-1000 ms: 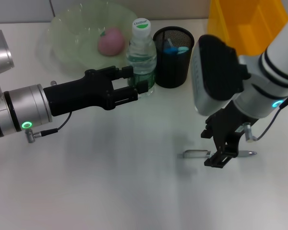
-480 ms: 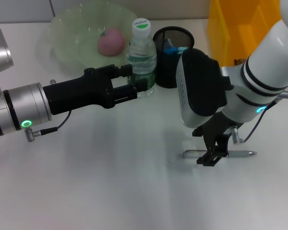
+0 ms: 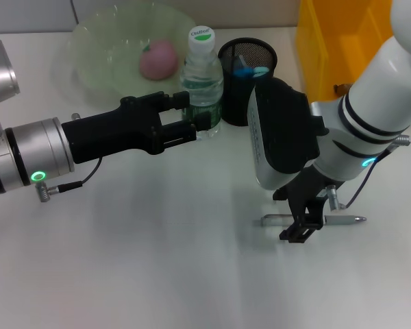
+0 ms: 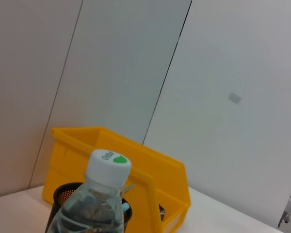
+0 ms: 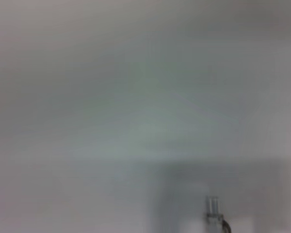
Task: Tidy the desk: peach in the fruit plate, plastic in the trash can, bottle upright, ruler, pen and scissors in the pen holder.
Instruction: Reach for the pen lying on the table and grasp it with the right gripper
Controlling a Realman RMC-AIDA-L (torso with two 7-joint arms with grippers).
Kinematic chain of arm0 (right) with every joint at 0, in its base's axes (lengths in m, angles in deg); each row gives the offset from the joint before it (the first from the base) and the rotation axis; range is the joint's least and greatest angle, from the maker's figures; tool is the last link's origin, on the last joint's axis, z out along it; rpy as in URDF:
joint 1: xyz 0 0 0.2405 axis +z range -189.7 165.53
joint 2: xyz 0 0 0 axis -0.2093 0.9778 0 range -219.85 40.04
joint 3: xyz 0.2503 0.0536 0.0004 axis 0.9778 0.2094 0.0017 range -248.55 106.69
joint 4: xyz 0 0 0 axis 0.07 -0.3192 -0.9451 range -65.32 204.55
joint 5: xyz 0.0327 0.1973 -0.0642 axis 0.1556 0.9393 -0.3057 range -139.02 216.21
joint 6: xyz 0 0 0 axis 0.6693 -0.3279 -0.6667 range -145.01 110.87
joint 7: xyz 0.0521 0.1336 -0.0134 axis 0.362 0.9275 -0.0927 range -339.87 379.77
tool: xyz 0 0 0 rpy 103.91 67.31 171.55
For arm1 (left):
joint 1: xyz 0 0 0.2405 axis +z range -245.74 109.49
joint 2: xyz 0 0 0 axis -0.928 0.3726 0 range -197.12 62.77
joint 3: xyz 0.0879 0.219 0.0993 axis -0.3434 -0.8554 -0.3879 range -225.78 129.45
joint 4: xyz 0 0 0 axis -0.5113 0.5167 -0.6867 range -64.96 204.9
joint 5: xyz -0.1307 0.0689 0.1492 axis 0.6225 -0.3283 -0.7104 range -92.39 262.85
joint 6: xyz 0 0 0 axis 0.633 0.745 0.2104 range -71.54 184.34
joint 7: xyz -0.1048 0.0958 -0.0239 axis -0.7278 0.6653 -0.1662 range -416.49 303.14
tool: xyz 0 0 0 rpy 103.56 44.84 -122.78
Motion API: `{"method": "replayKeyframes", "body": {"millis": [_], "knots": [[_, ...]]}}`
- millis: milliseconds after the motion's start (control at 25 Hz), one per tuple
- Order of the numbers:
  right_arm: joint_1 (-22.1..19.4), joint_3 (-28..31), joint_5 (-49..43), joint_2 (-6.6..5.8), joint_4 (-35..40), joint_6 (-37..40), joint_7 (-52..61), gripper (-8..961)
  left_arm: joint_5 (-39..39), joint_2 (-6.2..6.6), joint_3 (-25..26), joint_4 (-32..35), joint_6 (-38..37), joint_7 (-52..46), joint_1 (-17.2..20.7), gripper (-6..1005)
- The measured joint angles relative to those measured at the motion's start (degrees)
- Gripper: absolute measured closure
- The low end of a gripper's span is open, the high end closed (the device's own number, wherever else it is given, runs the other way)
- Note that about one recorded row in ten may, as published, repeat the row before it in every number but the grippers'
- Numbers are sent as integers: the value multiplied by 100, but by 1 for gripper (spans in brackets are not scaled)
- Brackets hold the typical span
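The right gripper (image 3: 303, 223) hangs open over the thin silver pen (image 3: 342, 220) lying flat on the white desk (image 3: 157, 260). It should close squarely around the middle. Farther back, the left gripper (image 3: 192, 123) waits open beside the clear plastic bottle (image 3: 202, 79).

So colour-wise: pink peach (image 3: 158, 58) in a pale green see-through fruit plate (image 3: 96, 55), clear bottle (image 3: 201, 82) with a white cap and a green mark on it, black mesh pen holder (image 3: 247, 81) with something blue inside, bright yellow bin (image 3: 342, 41), silver pen (image 3: 342, 220) on the white table (image 3: 157, 260). Both grippers, left (image 3: 195, 120) and right (image 3: 305, 223), are black.
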Motion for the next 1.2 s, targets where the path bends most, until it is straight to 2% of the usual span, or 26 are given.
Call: {"method": "replayKeyframes", "body": {"millis": [1120, 1200], "knots": [[-10, -212, 8, 3, -142, -155, 120, 282, 0, 0, 0, 0, -5, 0, 21, 299], [-12, -225, 4, 3, -142, -155, 120, 320, 0, 0, 0, 0, -9, 0, 30, 298]]}}
